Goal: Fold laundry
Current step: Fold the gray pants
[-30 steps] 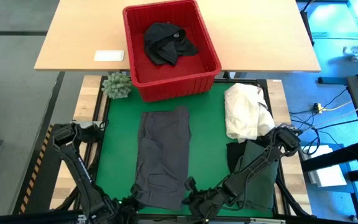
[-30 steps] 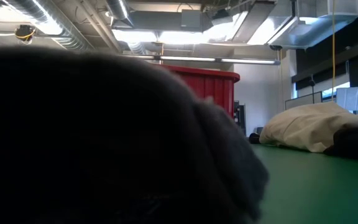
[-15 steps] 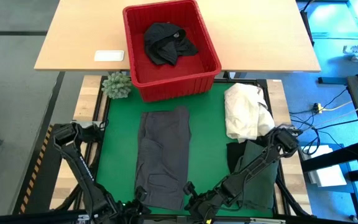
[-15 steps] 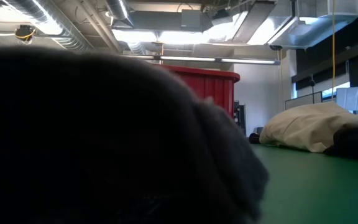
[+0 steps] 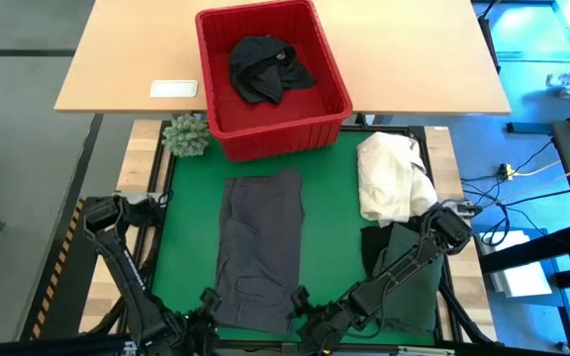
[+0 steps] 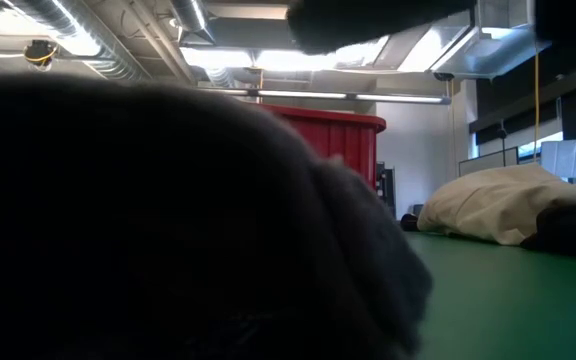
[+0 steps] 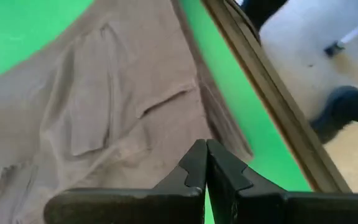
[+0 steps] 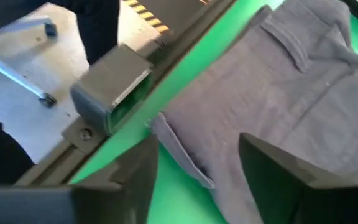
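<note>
- Left hand [image 7: 205, 163], fingers pressed together, empty, hovers at the near hem of the dark grey trousers [image 5: 258, 252] lying flat on the table [image 5: 339, 232].
- Right hand [image 8: 197, 163], spread, empty beside that hem: regrasping may catch one layer only, skewing the fold.

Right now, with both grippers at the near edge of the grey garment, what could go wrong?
The grey garment reaches the mat's near edge, so a tug might drag it off. The right gripper stands open over its hem; the left gripper is shut, holding nothing, so a one-sided pull could skew the fold.
</note>
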You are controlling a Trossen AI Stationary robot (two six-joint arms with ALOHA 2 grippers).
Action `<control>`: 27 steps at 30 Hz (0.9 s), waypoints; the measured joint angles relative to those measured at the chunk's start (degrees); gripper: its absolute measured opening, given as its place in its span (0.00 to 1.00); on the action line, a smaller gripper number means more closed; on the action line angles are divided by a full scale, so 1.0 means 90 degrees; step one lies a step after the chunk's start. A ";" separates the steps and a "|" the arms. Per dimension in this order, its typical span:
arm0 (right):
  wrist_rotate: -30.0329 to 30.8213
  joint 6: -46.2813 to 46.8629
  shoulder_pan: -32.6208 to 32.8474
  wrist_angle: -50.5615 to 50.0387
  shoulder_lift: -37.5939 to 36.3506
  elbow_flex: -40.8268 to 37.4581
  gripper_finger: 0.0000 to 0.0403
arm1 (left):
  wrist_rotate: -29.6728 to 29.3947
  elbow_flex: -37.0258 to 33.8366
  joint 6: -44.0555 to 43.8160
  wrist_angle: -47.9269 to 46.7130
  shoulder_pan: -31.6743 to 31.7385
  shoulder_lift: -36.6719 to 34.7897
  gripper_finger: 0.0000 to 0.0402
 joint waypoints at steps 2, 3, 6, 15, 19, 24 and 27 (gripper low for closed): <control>0.0110 -0.0017 0.0000 -0.0133 0.0000 0.0000 0.61 | 0.0023 -0.0076 0.0040 -0.0005 0.0020 0.0008 0.01; 0.0189 -0.0039 0.0000 -0.0208 0.0000 0.0000 0.63 | 0.0157 -0.0128 0.0142 -0.0004 0.0037 0.0015 0.03; 0.0366 -0.0111 0.0000 -0.0290 0.0000 0.0000 0.67 | 0.0480 -0.0346 0.0276 -0.0007 0.0047 0.0015 0.11; 0.0367 -0.0177 -0.0052 -0.0252 0.0182 0.0002 0.68 | 0.0816 -0.0845 0.0167 0.0010 -0.0057 0.0017 0.43; 0.0366 -0.0327 -0.0055 -0.0239 0.0460 0.0002 0.68 | 0.0789 -0.0999 0.0168 -0.0039 -0.0110 0.0017 0.55; 0.0479 -0.0366 -0.0051 -0.0104 0.0641 0.0002 0.68 | 0.0234 -0.1082 0.0203 -0.0338 -0.0109 0.0017 0.66; 0.0594 -0.0395 -0.0046 -0.0070 0.0653 0.0005 0.68 | -0.0192 -0.1082 0.0427 -0.0361 -0.0109 0.0017 0.70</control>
